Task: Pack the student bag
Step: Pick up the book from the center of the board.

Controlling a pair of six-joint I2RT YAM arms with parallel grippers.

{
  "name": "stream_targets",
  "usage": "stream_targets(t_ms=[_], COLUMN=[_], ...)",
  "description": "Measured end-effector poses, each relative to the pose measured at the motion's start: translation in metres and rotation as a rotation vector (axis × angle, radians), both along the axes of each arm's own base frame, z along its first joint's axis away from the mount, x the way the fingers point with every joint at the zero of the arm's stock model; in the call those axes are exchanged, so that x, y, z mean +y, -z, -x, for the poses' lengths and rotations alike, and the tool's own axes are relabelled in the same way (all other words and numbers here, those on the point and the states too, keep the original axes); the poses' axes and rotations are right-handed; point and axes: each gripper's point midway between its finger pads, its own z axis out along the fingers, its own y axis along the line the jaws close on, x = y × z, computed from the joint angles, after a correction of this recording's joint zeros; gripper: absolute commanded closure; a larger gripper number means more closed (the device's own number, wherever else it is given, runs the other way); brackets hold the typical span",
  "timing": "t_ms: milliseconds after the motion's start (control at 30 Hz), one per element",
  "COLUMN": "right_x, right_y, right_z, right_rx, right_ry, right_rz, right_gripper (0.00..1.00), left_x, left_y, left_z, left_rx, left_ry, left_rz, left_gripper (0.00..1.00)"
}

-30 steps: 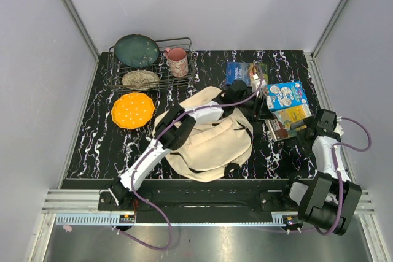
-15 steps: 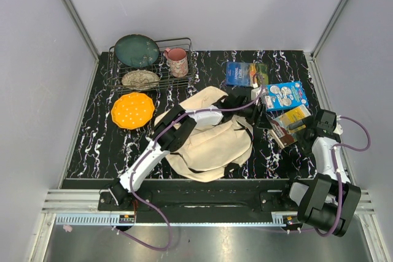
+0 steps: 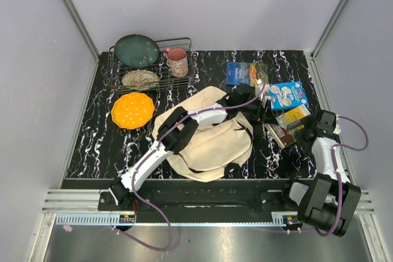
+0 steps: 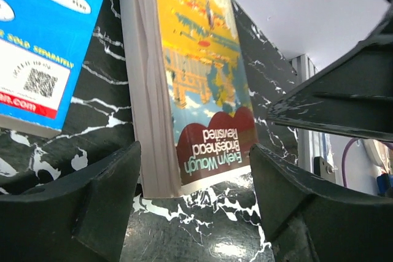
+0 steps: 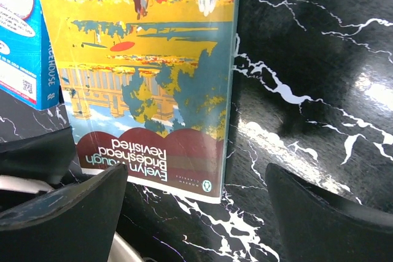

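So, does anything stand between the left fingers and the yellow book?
Nothing visible does. The yellow book lies just ahead of the open left fingers; the blue box lies beside it, not between.

Gloss is picked up on the black marble-look tabletop (image 5: 307, 59), with lights mirrored in it. A slick laminated cover is shown on the paperback (image 5: 153, 78) (its page edges are plain matt paper). Soft matt cream canvas is seen on the student bag (image 3: 212, 145), and thin metal wire on the rack (image 3: 169, 81).
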Motion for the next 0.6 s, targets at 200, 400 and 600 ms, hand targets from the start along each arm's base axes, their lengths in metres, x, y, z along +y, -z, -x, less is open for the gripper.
stream_targets(t_ms=[200,400,600], right_x=[0.005,0.007,0.011], right_y=[0.000,0.006,0.011], right_z=[-0.003,-0.002,-0.002], right_rx=[-0.017,-0.012,-0.005], right_ry=[-0.029,-0.044,-0.063], right_rz=[-0.015,-0.024,-0.040], right_gripper=[0.02,0.05,0.12], left_x=[-0.006,-0.006,-0.007], left_y=[0.017,0.020,0.022], left_z=[0.010,0.013,0.018], left_rx=[0.033,0.050,0.066], left_ry=[0.013,0.014,0.022], left_rz=[-0.019,-0.029,-0.033], left_gripper=[0.28,0.42,0.64])
